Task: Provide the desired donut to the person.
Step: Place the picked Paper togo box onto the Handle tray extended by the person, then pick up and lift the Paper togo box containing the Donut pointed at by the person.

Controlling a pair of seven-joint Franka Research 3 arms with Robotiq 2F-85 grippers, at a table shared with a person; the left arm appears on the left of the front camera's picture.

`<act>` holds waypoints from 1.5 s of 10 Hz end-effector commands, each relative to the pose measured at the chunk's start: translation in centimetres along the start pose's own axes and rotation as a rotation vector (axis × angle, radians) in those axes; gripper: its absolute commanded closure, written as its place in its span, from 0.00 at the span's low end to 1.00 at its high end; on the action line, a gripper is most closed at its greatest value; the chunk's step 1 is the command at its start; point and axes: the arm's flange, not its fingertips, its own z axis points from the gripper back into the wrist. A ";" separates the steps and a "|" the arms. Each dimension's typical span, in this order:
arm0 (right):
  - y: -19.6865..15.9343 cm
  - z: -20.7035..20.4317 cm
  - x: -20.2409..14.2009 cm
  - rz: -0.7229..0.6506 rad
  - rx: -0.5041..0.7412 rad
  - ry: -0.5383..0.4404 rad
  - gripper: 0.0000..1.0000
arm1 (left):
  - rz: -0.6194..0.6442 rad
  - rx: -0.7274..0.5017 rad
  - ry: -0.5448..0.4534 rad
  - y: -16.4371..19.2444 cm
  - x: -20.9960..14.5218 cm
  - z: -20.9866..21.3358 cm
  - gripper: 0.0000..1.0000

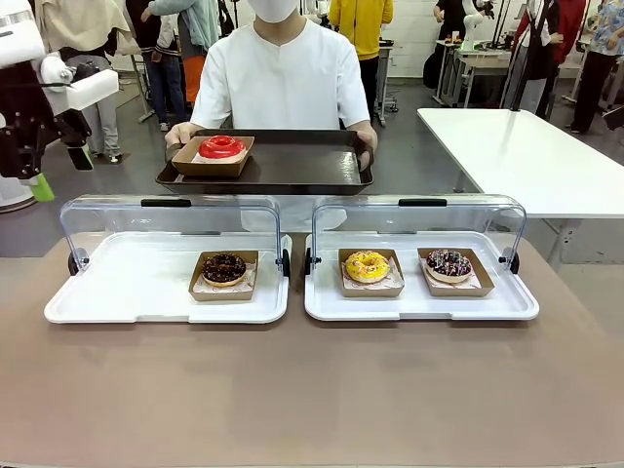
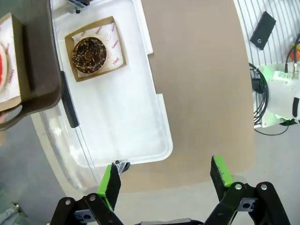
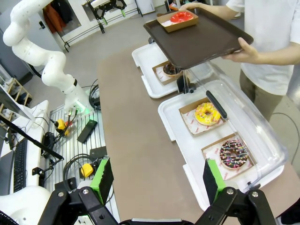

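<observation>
Sitting on brown tray, red donut

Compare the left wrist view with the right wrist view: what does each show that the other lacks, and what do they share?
Left wrist view: the open left claw up close. Right wrist view: the open right claw, the yellow donut, the dark donut with coloured sprinkles and the person's shirt. Shared: the chocolate donut, the red donut and the brown tray.
</observation>
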 end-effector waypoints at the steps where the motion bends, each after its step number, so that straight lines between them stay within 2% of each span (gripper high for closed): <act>1: 0.0 0.0 0.1 0.005 0.005 -0.005 0.00 | -0.074 0.035 0.043 0.3 -0.1 -1.4 0.00; 2: 0.0 0.0 0.1 0.005 0.005 -0.005 0.00 | 0.000 0.000 0.000 0.0 0.0 0.0 0.00; 15: 0.0 0.0 0.1 0.005 0.005 -0.005 0.00 | 0.000 0.000 0.000 0.0 0.0 0.0 0.00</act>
